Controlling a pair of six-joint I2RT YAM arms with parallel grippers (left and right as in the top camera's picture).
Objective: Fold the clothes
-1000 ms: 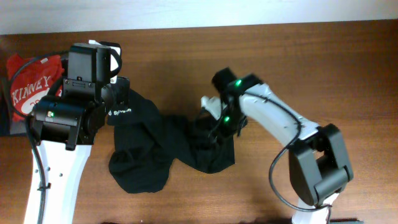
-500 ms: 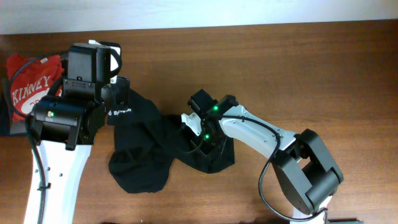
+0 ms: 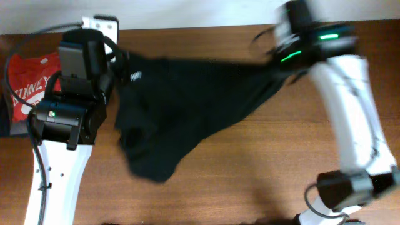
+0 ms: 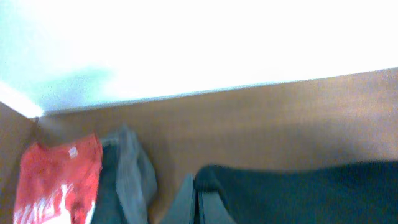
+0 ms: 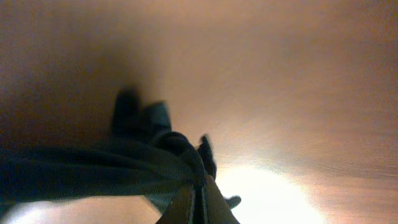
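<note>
The clothes, one black garment (image 3: 187, 103), hang stretched in the air between my two grippers, and the lower part droops to the table at the front left. At the back left, my left gripper (image 3: 122, 65) is shut on one edge; the left wrist view shows its fingers (image 4: 186, 202) pressed together on the black cloth (image 4: 298, 193). High at the back right, my right gripper (image 3: 276, 59) is shut on the opposite end. In the right wrist view the bunched cloth (image 5: 93, 168) is pinched between the fingertips (image 5: 183, 202). A small white logo (image 3: 135, 76) shows near the left grip.
A red shirt (image 3: 31, 81) with white print lies at the far left, beside a grey folded garment (image 4: 134, 174). The white wall (image 3: 200, 12) runs along the table's back edge. Bare wooden table (image 3: 262, 169) lies under and to the right of the garment.
My right gripper closed on the garment at the table's middle and swung up to the back right, pulling the crumpled cloth out wide. The left arm shifted slightly back, still gripping.
</note>
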